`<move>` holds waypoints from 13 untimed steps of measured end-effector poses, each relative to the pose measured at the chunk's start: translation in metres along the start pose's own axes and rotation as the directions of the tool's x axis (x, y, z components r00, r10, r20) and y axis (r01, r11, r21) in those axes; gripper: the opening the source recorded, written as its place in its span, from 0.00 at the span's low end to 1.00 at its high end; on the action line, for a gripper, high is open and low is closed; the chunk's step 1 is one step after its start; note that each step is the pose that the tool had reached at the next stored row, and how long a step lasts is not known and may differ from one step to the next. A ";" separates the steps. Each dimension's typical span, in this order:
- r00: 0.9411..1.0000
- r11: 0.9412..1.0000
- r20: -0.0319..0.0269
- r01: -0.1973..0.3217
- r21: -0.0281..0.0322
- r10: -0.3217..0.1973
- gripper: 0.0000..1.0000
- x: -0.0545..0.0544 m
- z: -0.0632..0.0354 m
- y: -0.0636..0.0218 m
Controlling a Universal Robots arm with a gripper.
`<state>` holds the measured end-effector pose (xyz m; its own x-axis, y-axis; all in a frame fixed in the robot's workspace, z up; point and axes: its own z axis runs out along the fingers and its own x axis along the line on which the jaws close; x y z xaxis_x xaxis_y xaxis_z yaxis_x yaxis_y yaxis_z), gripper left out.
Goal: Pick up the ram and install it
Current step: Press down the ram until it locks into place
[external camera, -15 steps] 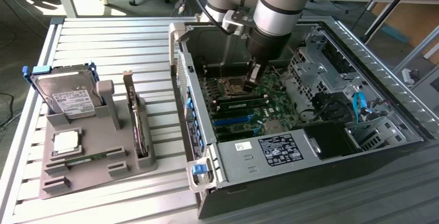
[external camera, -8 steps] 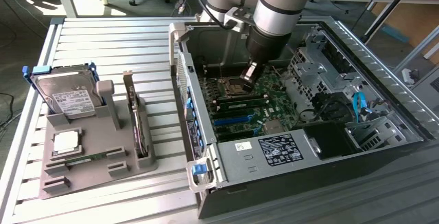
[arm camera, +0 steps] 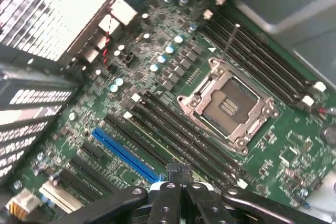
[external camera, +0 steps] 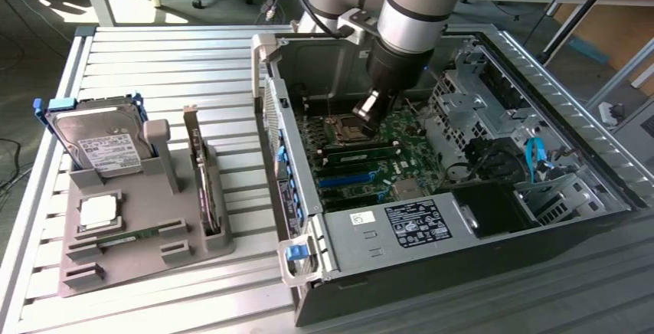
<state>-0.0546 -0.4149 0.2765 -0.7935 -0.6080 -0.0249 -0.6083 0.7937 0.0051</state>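
Ram (external camera: pixel 131 236) lying flat in grey holder tray (external camera: pixel 194 261) on table, near edge; farther in, gripper (external camera: pixel 370 113) angled down inside open PC case (external camera: pixel 306 219), jaws closed, empty, above motherboard (arm camera: pixel 294 156) slots; walls close around.

Bright daylight pours in from twelve o'clock, whitening the slatted table (external camera: pixel 153 50). The case (external camera: pixel 572 119) interior sits shadowed. The wrist view is soft, with a blown-out grille (arm camera: pixel 58 9) at ten o'clock.
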 end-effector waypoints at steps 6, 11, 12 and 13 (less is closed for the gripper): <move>0.992 0.992 0.001 -0.129 0.003 0.129 0.11 0.000 0.0000 0.0000; 0.977 0.977 0.002 -0.212 0.005 0.212 0.11 0.000 0.0000 0.0000; 0.973 0.973 0.002 -0.232 0.006 0.232 0.11 0.000 0.0000 0.0000; 0.969 0.969 0.002 -0.246 0.006 0.246 0.11 0.000 0.0000 0.0000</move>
<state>-0.0546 -0.4149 0.2765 -0.9188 -0.3938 -0.0249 -0.3941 0.9191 0.0051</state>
